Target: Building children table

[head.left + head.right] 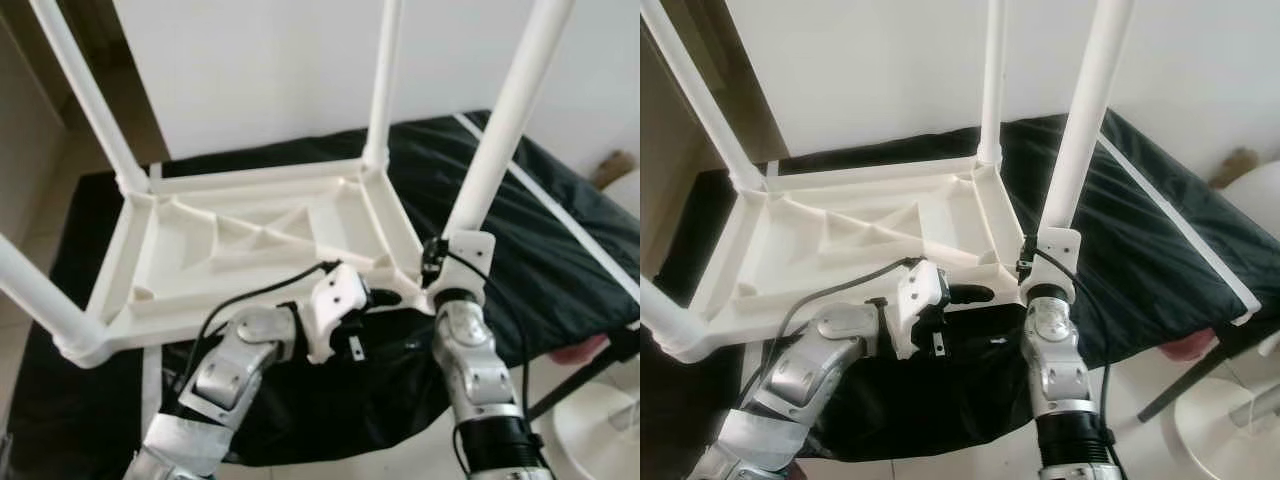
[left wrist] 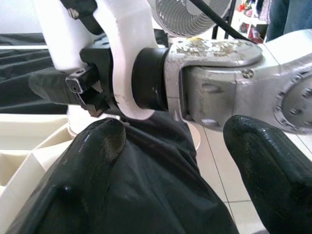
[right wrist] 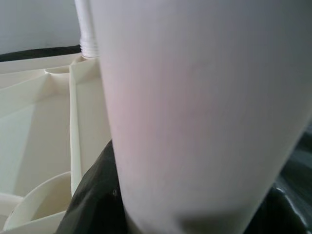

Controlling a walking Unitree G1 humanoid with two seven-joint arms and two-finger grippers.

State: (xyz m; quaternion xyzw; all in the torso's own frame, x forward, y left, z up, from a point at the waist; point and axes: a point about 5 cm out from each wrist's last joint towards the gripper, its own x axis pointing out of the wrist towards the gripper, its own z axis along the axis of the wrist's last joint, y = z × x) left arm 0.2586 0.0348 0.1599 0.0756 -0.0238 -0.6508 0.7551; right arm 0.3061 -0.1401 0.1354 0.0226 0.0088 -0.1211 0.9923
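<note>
A white plastic children's table point(image 1: 250, 240) lies upside down on a black cloth, its legs pointing up. My right gripper point(image 1: 445, 262) is at the base of the near right leg point(image 1: 510, 110). In the right wrist view that leg point(image 3: 204, 107) sits between the black fingers point(image 3: 92, 204), so the gripper is shut on it. My left gripper point(image 1: 385, 297) hovers at the table's front rim, just left of that corner. In the left wrist view its fingers point(image 2: 97, 146) stand open over the black cloth, pointing at my right wrist point(image 2: 229, 83).
The black cloth point(image 1: 560, 230) covers a raised surface that drops off at the front and right. A white fan base point(image 1: 600, 430) stands on the tiled floor at lower right. The other table legs point(image 1: 85, 90) rise at the far and left corners.
</note>
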